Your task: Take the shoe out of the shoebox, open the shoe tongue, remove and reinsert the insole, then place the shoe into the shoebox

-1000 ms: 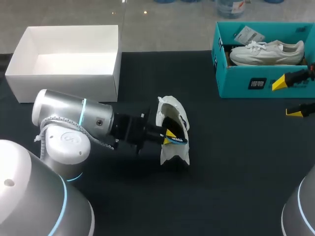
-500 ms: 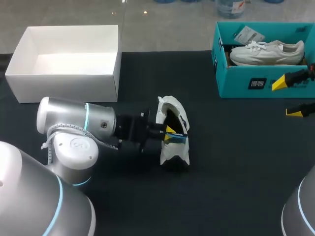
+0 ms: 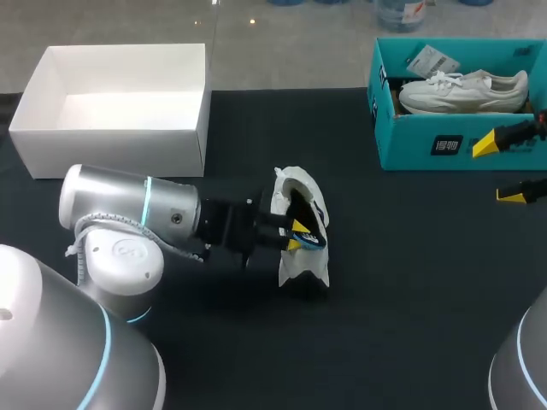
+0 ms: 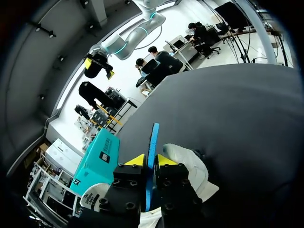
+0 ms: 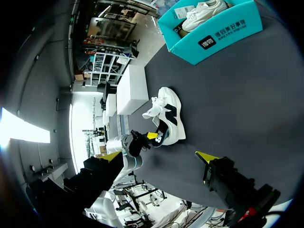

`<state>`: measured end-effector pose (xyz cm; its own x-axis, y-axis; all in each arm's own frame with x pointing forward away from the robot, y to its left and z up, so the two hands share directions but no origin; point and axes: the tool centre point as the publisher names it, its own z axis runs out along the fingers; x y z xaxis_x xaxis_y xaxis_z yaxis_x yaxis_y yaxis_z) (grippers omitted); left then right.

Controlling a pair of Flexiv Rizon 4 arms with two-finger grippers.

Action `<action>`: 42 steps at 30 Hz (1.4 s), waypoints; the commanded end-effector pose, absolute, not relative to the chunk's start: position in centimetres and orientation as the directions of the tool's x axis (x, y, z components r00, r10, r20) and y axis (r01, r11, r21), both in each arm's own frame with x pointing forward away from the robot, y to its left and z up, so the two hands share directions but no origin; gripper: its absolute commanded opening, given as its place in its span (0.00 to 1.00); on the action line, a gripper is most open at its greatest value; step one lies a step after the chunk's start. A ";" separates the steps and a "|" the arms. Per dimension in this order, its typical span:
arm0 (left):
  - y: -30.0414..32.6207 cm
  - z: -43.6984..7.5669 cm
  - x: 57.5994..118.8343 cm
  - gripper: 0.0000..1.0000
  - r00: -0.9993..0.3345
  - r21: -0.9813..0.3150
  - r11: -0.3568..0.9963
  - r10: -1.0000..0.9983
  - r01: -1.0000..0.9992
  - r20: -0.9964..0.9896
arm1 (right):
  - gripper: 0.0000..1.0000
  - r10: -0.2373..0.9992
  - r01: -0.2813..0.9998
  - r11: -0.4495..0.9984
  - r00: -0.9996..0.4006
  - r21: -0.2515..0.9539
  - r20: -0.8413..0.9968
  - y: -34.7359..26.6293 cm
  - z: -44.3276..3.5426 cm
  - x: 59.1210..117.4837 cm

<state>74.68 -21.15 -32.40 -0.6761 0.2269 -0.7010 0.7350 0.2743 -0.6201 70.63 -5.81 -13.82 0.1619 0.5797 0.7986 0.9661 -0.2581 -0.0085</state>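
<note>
The shoe point(image 3: 301, 266) lies lengthwise near-to-far; left end effector point(image 3: 295, 232) grips insole point(image 4: 153, 142).

Two shoes: centre shoe point(image 3: 301, 205) at mid-frame, boxed shoe point(image 3: 461, 90) at upper right. Two boxes: white shoebox point(image 3: 111, 145) upper left, teal shoebox point(image 3: 410, 141) upper right. One blue insole point(image 4: 153, 140). Two grippers: left gripper point(image 3: 295, 235), right gripper point(image 3: 500, 169). One table point(image 3: 410, 299).

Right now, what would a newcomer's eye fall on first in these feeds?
The left gripper, shut on a blue insole at the opening of the white shoe mid-table. Next, the teal shoebox at the far right with a second shoe inside, and the open right gripper by its front.
</note>
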 end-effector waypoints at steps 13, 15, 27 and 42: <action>-22.2 -34.8 77.4 0.00 -0.607 -0.518 0.349 0.232 0.781 -0.760 | 1.00 0.581 0.966 -0.260 0.163 -0.008 0.797 -5.8 -13.9 70.6; -22.1 -35.0 77.8 0.00 -0.601 -0.508 0.360 0.225 0.783 -0.767 | 1.00 0.581 0.966 -0.260 0.163 -0.008 0.797 -5.8 -13.9 70.6; -20.5 -31.9 75.7 0.22 -0.606 -0.534 0.316 0.210 0.785 -0.767 | 1.00 0.581 0.966 -0.260 0.163 -0.008 0.797 -5.8 -13.9 70.6; -21.7 -34.3 75.9 0.00 -0.651 -0.567 0.333 0.249 0.753 -0.717 | 1.00 0.581 0.966 -0.260 0.163 -0.008 0.797 -5.8 -13.9 70.6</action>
<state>75.07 -20.36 -33.67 -0.6500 0.2545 -0.7161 0.7542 0.3319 -0.5666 70.63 -5.81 -13.82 0.1620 0.5797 0.7986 0.9660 -0.2582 -0.0085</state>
